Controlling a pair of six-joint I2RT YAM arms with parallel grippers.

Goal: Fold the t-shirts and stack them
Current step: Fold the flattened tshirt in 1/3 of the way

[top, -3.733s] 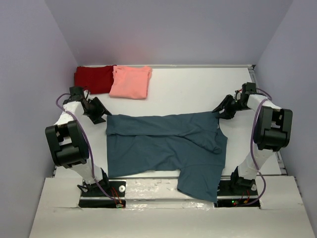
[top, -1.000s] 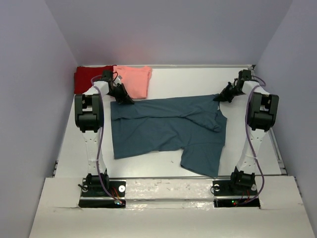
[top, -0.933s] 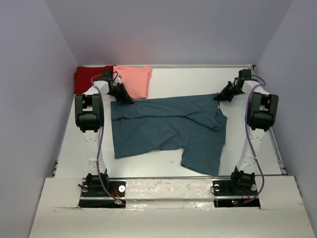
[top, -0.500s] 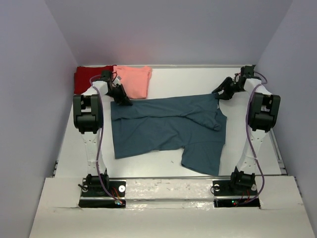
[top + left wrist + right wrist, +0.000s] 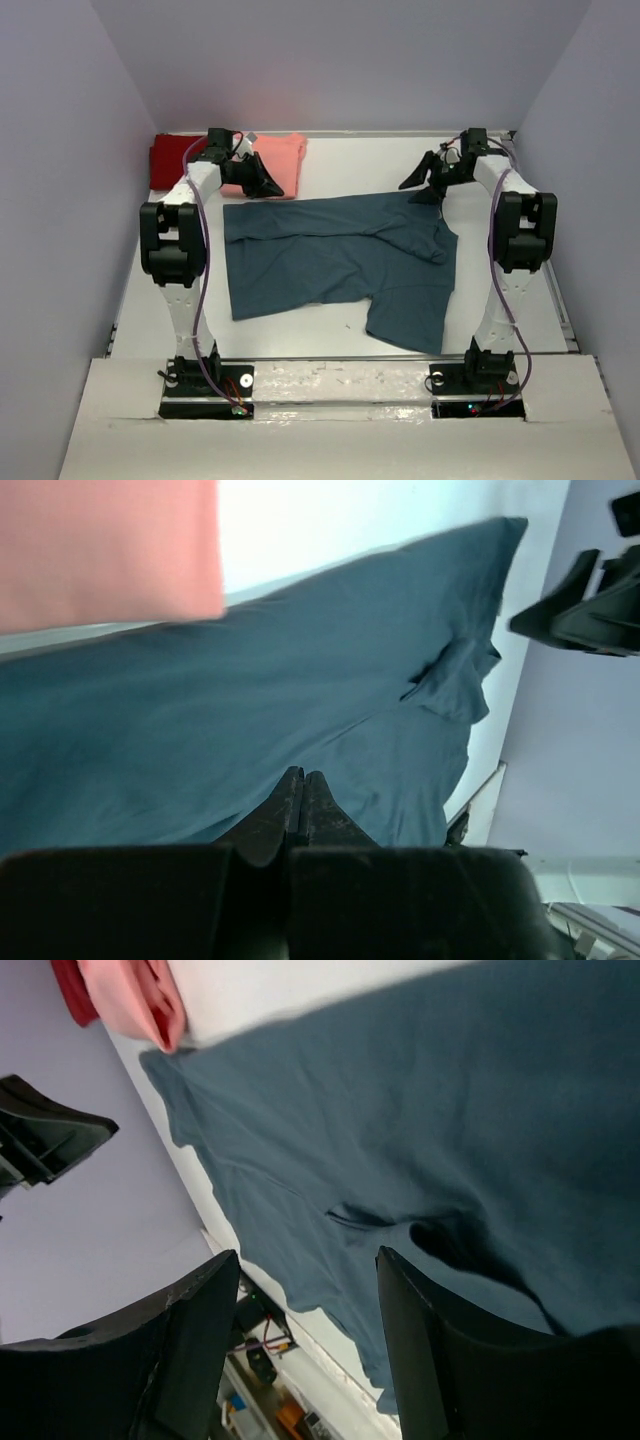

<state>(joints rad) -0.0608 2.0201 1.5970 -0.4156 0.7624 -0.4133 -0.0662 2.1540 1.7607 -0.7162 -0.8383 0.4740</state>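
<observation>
As the top camera sees it: both arms reach to the far side of the flat white table (image 5: 360, 160), one on each side of the big blue shirt.
Big shirt: the large, soft, dark teal-blue t-shirt (image 5: 340, 260) lies spread out in the middle of the table. Its far edge runs in an almost straight line from left to right. One flap of cloth points toward the near right side. A short sleeve is folded over on the right part and makes a small bump.
Pink shirt: the folded salmon-pink t-shirt (image 5: 290, 160) sits at the far left of the table. A thin strip of white table shows between it and the blue shirt.
Red shirt: the folded dark red t-shirt (image 5: 170, 160) lies in the far left corner, right up against the pink one.
Left gripper: the black left gripper (image 5: 268, 185) hangs by the far left corner of the blue shirt, near the pink one. In the left wrist view its two fingers (image 5: 300, 800) are pressed tight together with no cloth between them.
Right gripper: the black right gripper (image 5: 420, 185) hangs by the far right corner of the blue shirt. In the right wrist view its fingers (image 5: 200, 1340) are spread wide apart and hold nothing, with the blue cloth lying below them.
</observation>
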